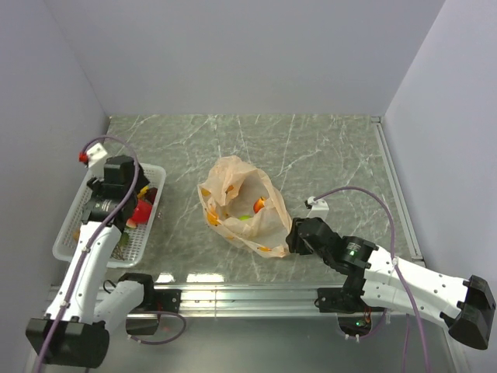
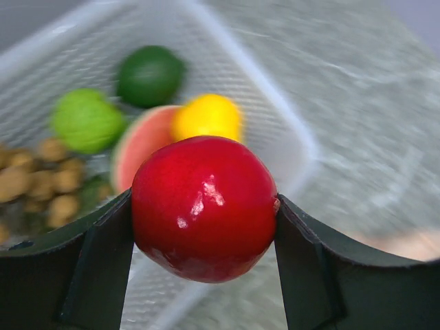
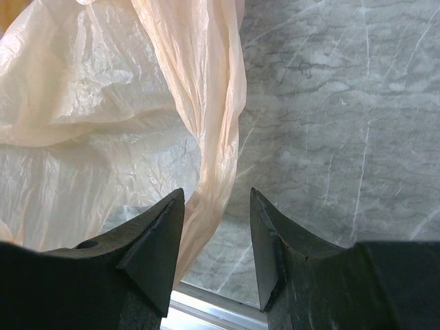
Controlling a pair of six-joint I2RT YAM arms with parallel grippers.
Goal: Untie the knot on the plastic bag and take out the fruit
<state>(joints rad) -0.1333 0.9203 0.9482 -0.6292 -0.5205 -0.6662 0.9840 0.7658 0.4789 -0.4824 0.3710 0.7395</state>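
The pale-peach plastic bag (image 1: 233, 183) lies at the table's middle with its mouth gaping; no knot shows. Inside it I see an orange fruit (image 1: 259, 205) and a green one (image 1: 245, 218). My left gripper (image 2: 204, 199) is shut on a shiny red apple (image 2: 204, 213), held over the white basket (image 2: 302, 148); from above this gripper (image 1: 140, 203) hangs at the basket's right half. My right gripper (image 3: 216, 196) is open, low at the bag's near right corner (image 1: 293, 235). A strip of the bag (image 3: 216, 124) hangs between its fingers, against the left one.
The basket (image 1: 66, 241) at the left holds a dark green fruit (image 2: 150, 74), a lime-green one (image 2: 86, 120), a yellow lemon (image 2: 206, 115), a watermelon slice (image 2: 141, 141) and tan berries (image 2: 41, 185). White walls close three sides. A metal rail (image 1: 248, 289) runs along the near edge.
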